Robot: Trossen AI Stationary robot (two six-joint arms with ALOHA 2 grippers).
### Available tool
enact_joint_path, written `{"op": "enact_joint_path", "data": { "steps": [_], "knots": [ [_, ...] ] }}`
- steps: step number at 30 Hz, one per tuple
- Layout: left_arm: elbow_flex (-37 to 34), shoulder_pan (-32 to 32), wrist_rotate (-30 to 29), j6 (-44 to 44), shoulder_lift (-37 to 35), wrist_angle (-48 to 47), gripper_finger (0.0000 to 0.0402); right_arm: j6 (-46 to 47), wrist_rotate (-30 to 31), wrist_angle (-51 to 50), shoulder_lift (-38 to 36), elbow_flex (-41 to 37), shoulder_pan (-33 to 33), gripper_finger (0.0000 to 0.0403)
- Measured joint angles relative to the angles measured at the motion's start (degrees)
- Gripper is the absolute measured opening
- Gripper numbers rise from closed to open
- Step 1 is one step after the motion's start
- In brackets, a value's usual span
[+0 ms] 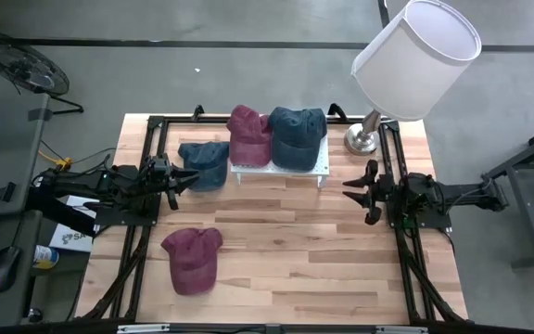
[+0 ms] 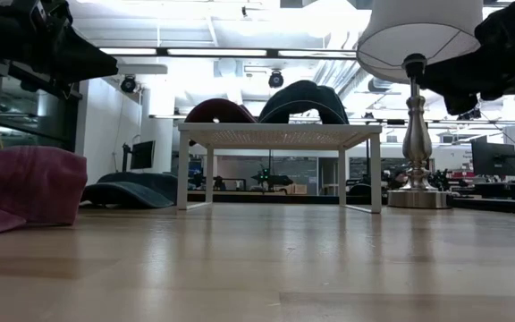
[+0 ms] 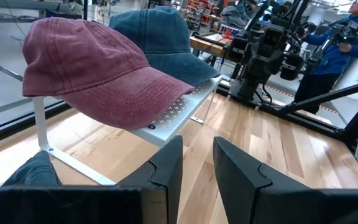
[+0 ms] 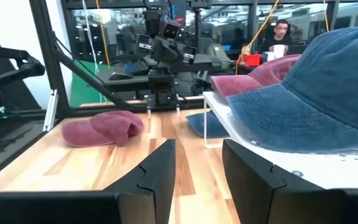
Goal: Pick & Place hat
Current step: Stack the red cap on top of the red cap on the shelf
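Both pincers hover spread and empty at the wooden counter [image 1: 341, 260] edges; the left pincer [image 1: 176, 176] should drop squarely over the loose maroon cotton cap [image 1: 193, 258] lying near it.

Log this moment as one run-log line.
left gripper: open, empty | right gripper: open, empty | rack: two hats | table: two hats
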Motion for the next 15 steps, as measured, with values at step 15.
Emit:
{"op": "enact_joint_path", "data": {
  "steps": [15],
  "knots": [
    [0.0, 0.0, -0.02, 0.01, 0.0, 0.02, 0.009, 1.35, -4.19, -1.05, 0.06, 0.0, -0.02, 0.0126]
  ]
}}
